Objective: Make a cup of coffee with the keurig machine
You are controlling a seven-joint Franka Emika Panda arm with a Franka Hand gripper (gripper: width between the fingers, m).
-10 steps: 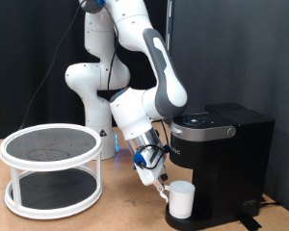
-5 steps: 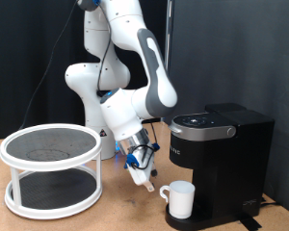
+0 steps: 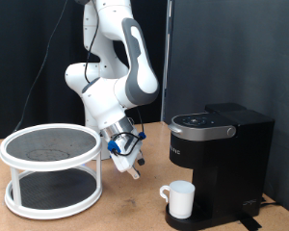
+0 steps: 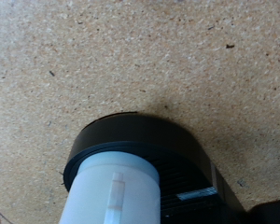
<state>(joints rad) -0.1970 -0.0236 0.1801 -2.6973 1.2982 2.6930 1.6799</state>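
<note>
cup (image 3: pixel 181 199) sits on round drip base under keurig machine (image 3: pixel 220 164), lower right of exterior frame. gripper (image 3: pixel 131 170) hangs empty at frame centre, well apart from cup; finger opening: wide open. judgement: keep arm clear of cup handle, avoid nudging it off base. tabletop (image 3: pixel 125 214) speckled particle board; white two-tier rack (image 3: pixel 51 169) lower left; dark curtain behind.
</note>
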